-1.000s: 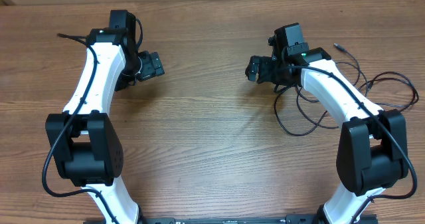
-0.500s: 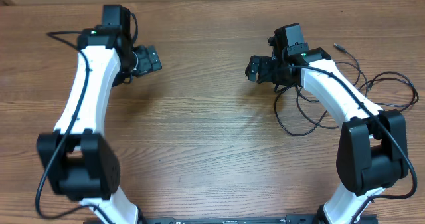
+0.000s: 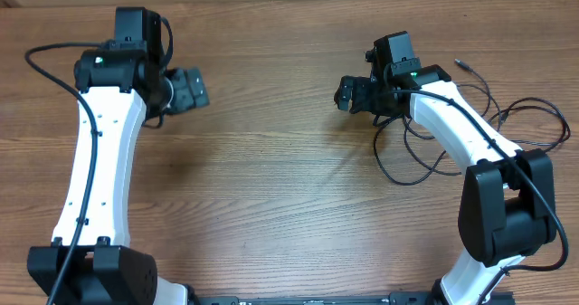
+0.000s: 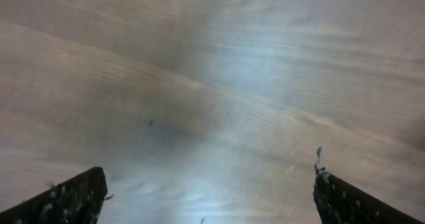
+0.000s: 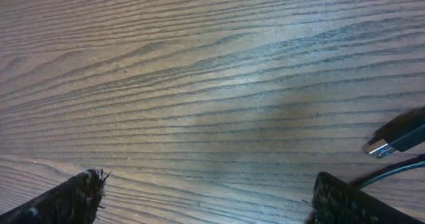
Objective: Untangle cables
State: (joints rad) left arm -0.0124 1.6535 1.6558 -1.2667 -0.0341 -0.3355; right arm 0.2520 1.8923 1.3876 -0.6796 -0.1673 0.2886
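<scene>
Nothing untangled yet, by look of it: cables (image 3: pixel 499 113) lie in crossed loops on bench (image 3: pixel 289 205), under and beside right arm (image 3: pixel 461 124). Your right end effector (image 3: pixel 348 94) spread, empty, plug (image 5: pixel 392 139) just beside it. Your left end effector (image 3: pixel 187 90) spread, empty, well apart from right arm.

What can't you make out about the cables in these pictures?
Overhead: the cables pass under the right arm, so their crossings are hidden.
Overhead: the plug end is too small to identify.
Right wrist: one plug is cut off by the right edge.
Left wrist: the table is blurred; no cable shows.
</scene>
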